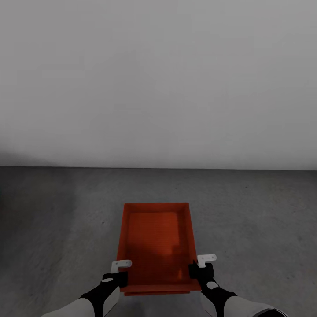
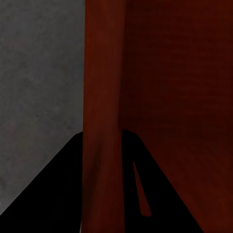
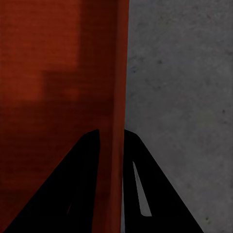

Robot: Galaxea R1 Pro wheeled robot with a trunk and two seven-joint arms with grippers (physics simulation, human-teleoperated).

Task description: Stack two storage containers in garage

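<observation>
We see one orange-red storage container (image 1: 157, 240) held out in front of the trunk, above the dark grey concrete floor (image 1: 246, 220), with a plain white wall (image 1: 158, 79) rising behind it. In the head view the bin is open at the top, its long sides running away from us, and its near end sits between the two arms. A second orange edge shows just under its near rim, but we cannot tell whether that belongs to another bin nested below.

The left end effector (image 1: 118, 272) is at the near left corner of the container, and the right end effector (image 1: 200, 266) is at the near right corner. Each has a pale bracket showing near the rim.

In the left wrist view the container's side wall (image 2: 101, 97) runs straight between the two dark fingers (image 2: 53, 194), one outside over the floor and one inside the bin, so this end effector is closed down on the wall. In the right wrist view we see the same: the wall (image 3: 116, 97) passes between the dark fingers (image 3: 160, 194), which pinch it from both sides, with the bin's inner floor on one side and the grey concrete on the other
</observation>
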